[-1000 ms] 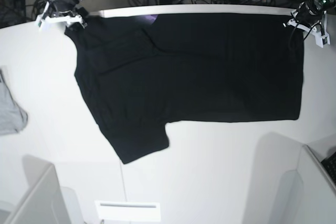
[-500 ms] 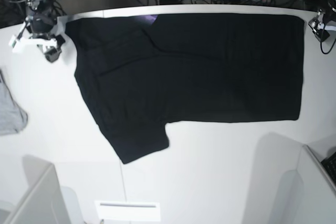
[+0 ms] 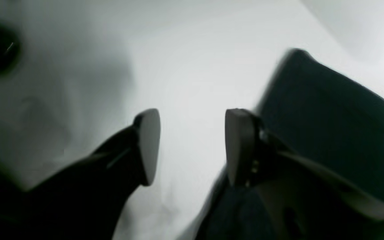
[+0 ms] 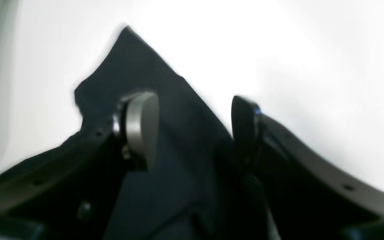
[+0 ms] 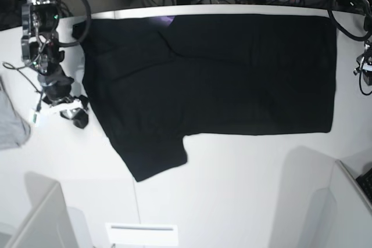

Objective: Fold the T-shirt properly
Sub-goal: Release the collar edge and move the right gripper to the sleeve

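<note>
While the black T-shirt [image 5: 215,79] lies spread flat across the far half of your white table [image 5: 244,190], both of your arms stand off its edges. The shirt's plain side faces up; its hem runs down the right side, one sleeve juts toward the near edge at lower left, and the far edge lies along the table's far rim.

Your right gripper [image 5: 58,108] hangs at the left of the base view, just beside the shirt's left edge and above bare table. Its wrist camera shows the fingers [image 4: 142,130] spread apart with dark cloth seen between and behind them, though nothing is pinched; the picture is blurred, so you cannot tell whether a pad touches the fabric.

Your left gripper [image 3: 192,146] barely shows at the right edge of the base view. Its wrist camera gives you two pads [image 3: 148,143] parted over white table, empty, with a corner of the shirt behind the right-hand finger.

A light grey garment [image 5: 10,126] lies at the table's left edge, well apart from the shirt.
</note>
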You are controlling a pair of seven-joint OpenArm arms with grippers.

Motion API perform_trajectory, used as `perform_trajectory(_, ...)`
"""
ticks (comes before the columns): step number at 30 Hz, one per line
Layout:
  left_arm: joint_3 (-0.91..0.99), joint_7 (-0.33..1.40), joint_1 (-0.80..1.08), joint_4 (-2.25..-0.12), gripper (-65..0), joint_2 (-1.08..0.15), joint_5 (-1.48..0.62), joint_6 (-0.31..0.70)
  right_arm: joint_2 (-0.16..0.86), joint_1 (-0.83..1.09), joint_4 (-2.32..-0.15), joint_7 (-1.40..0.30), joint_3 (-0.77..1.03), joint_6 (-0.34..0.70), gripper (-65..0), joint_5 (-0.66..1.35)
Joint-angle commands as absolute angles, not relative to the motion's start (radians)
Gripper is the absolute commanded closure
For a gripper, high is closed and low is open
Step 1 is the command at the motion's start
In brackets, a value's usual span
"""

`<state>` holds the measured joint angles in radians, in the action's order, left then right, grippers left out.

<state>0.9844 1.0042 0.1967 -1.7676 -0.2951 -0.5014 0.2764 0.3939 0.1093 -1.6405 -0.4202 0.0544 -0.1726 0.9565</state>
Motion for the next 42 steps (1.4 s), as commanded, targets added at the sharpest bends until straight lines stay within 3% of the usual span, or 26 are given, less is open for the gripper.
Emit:
perform_trajectory(1,0.969,0.984,0.189,-1.785,-31.6,-0.328,-0.501,0.272,0.412,0.058,-1.623,-0.424,0.056,-0.160,-32.1,0.955)
perform_trajectory(6,0.929,0.984,0.186,-1.785,-46.9,-0.343,-0.510,0.272,0.392,-0.119,-1.474,-0.518,0.012,-0.143,-32.9,0.955)
perform_trajectory(9,0.926,0.984,0.188,-1.781,-59.7,-0.340,-0.510,0.272,0.389,-0.236,-1.346,-0.578,-0.016,-0.096,-38.0,0.955)
perform_trajectory(11,0.926,0.984,0.197,-1.784,-63.7,-0.340,-0.510,0.272,0.371,-0.297,-1.270,-0.611,-0.025,-0.062,-40.4,0.955)
perform_trajectory(20,0.931,0.984,0.237,-1.791,-64.0,-0.335,-0.510,0.272,0.343,-0.558,-0.800,-0.665,-0.039,0.153,-41.3,0.949)
perform_trajectory(29,0.932,0.984,0.271,-1.799,-64.0,-0.334,-0.510,0.272,0.314,-0.694,-0.461,-0.510,-0.318,0.269,-41.3,0.949)
perform_trajectory(39,1.007,0.984,0.271,-1.793,-64.0,-0.323,-0.510,0.272,0.262,-0.702,-0.437,-0.495,-0.420,0.351,-40.5,0.949)
perform_trajectory(42,1.004,0.984,0.269,-1.793,-64.0,-0.325,-0.510,0.272,0.260,-0.700,-0.437,-0.476,-0.426,0.349,-34.1,0.949)
